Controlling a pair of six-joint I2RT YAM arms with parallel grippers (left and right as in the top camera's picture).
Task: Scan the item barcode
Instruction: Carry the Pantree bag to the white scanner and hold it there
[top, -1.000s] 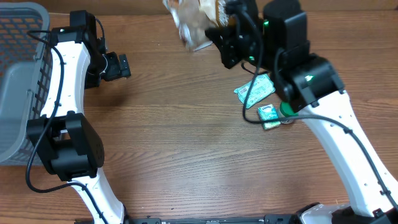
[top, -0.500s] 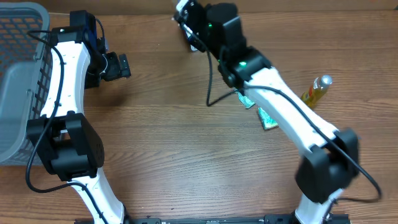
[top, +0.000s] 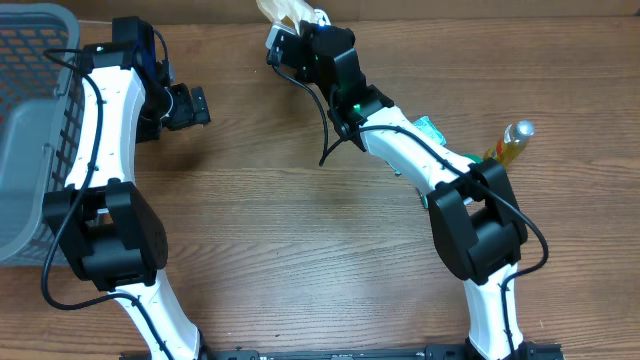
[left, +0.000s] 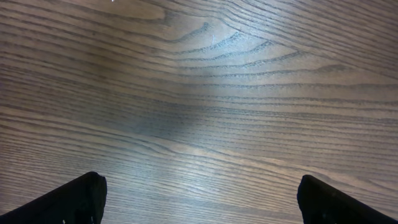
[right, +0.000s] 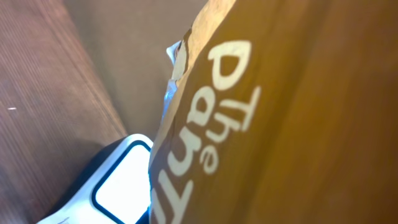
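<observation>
Right gripper (top: 290, 35) clamped on tan bag (top: 281, 10); bag juts beyond jaws at table (top: 300, 230) far edge. Left gripper (top: 197, 106) wide apart.

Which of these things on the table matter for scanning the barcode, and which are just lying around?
Part of the job:
brown snack bag, being held
white-faced device beside it, likely the scanner

Just lying about:
green packet
yellow bottle
grey basket
</observation>
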